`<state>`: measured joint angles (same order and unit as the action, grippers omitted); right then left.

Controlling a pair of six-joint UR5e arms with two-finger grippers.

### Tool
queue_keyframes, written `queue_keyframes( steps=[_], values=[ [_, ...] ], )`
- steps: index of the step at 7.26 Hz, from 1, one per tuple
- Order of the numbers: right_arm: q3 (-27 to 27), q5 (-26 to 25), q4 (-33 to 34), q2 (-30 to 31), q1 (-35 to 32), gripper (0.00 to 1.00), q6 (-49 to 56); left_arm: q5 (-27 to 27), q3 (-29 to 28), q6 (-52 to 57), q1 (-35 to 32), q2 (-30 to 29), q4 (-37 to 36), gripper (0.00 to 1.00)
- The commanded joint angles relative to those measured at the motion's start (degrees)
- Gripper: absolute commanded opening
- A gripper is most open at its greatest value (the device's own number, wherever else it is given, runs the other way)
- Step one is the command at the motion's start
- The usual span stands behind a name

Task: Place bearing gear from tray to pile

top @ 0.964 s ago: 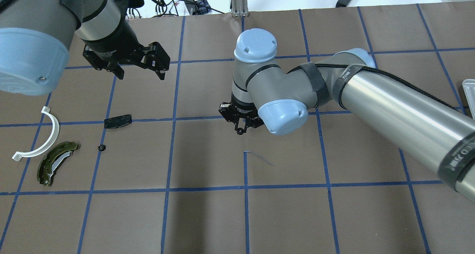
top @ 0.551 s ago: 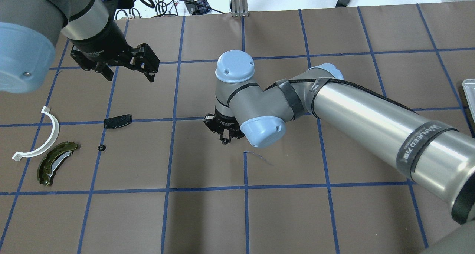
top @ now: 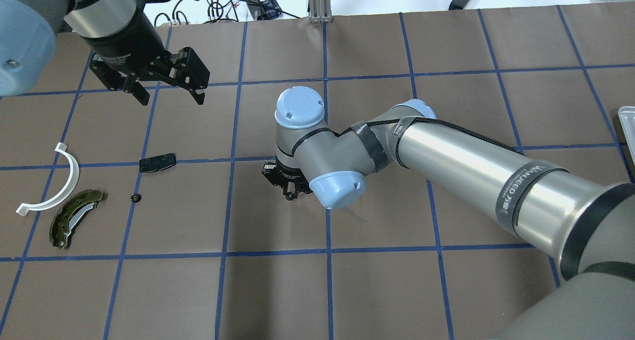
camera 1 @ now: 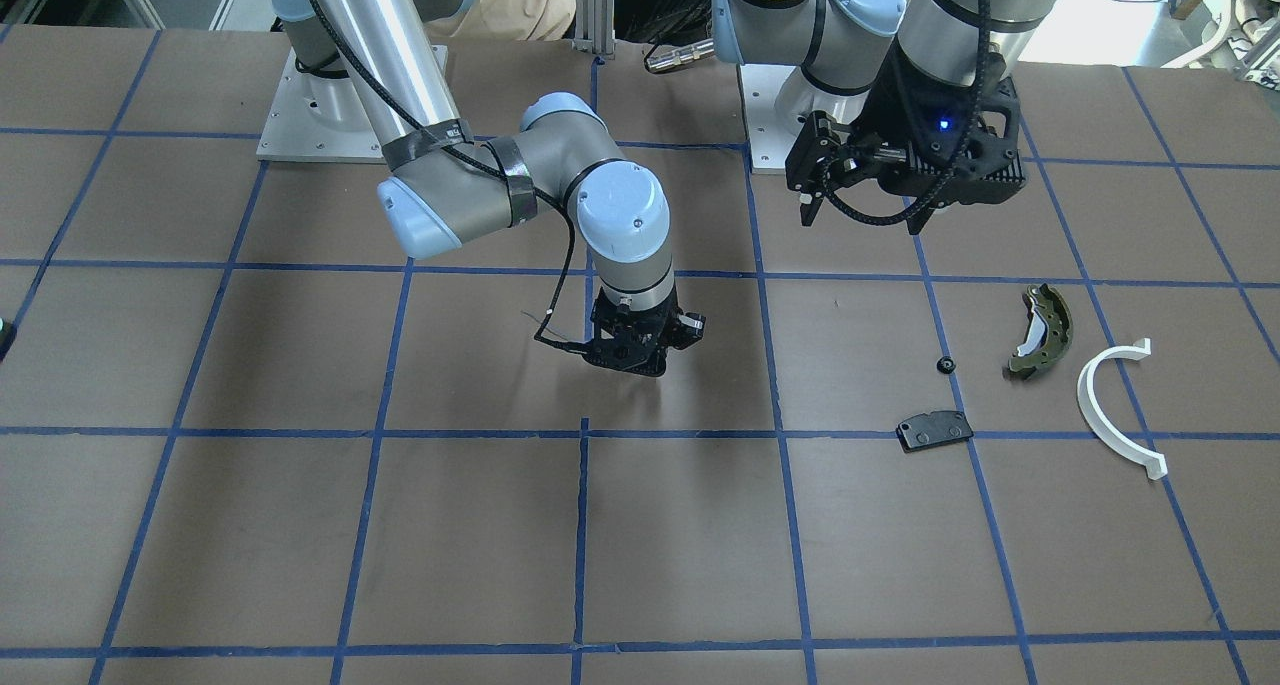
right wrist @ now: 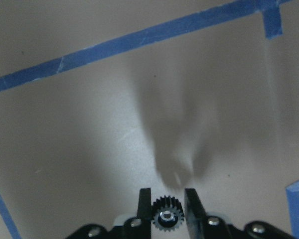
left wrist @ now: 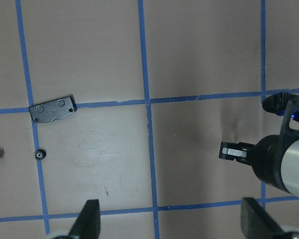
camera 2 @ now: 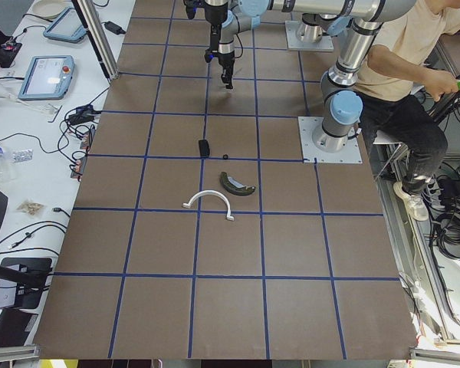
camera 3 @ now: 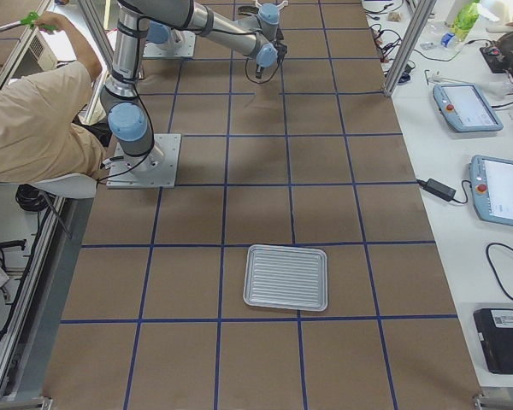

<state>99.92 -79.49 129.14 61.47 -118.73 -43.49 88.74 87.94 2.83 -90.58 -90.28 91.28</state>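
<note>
Far left in the overhead view, loose on the brown paper-covered table [top: 278, 290] with its blue tape grid: the pile, made up of a white plastic half-ring [top: 74, 178], an olive-green curved brake shoe [top: 67, 220] just beside the ring's lower end, and a flat black rectangular pad [top: 157, 162] a little to the right and farther from the robot. Between shoe and pad, lying alone near a blue tape line, a small black toothed gear [top: 134, 197]. Above and beyond the pad, the left claw [top: 172, 101], black, two-fingered, spread wide with nothing between its fingers, raised off the table and looking down on pad and small gear in its own wrist view. Near the table's middle, well apart from the pile, the right claw [right wrist: 167, 201], pointed straight down at the end of a silver-and-grey arm with pale blue joint caps. Pinched between its two fingers in the right wrist view, a small dark bearing gear [right wrist: 164, 218] with a bright metal hub, teeth showing at the top, held clear of the paper with its shadow cast below. Far right, well away from both claws, a silver ribbed metal tray [camera 3: 286, 278], flat on the table. Beside the robot's bases in the side views, a seated person in a beige shirt [camera 2: 402, 54].
</note>
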Motion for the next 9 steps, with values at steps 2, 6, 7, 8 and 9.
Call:
queue_keyframes(
  steps=[2,6,7,8,9],
  values=[
    [0.0,-1.0,-1.1,3.6,1.7,1.00,2.5,0.0,0.7,0.2,-0.2,0.3,-0.6,1.00],
    [0.5,-6.5,-16.2,16.3,12.5,1.00,25.2,-0.6,6.4,-1.3,-0.5,-5.0,-9.0,1.00],
    [0.5,-6.4,-16.5,17.7,15.9,1.00,28.0,-0.7,10.5,-2.7,-0.9,-7.3,-11.9,1.00],
    [0.5,-6.6,-17.5,19.9,19.4,1.00,28.2,-0.8,15.2,-6.6,-2.0,-9.3,-17.7,1.00],
    [0.5,-6.6,-18.2,21.4,22.5,1.00,31.4,-0.9,20.1,-10.3,-4.2,-11.6,-27.3,1.00]
  ],
)
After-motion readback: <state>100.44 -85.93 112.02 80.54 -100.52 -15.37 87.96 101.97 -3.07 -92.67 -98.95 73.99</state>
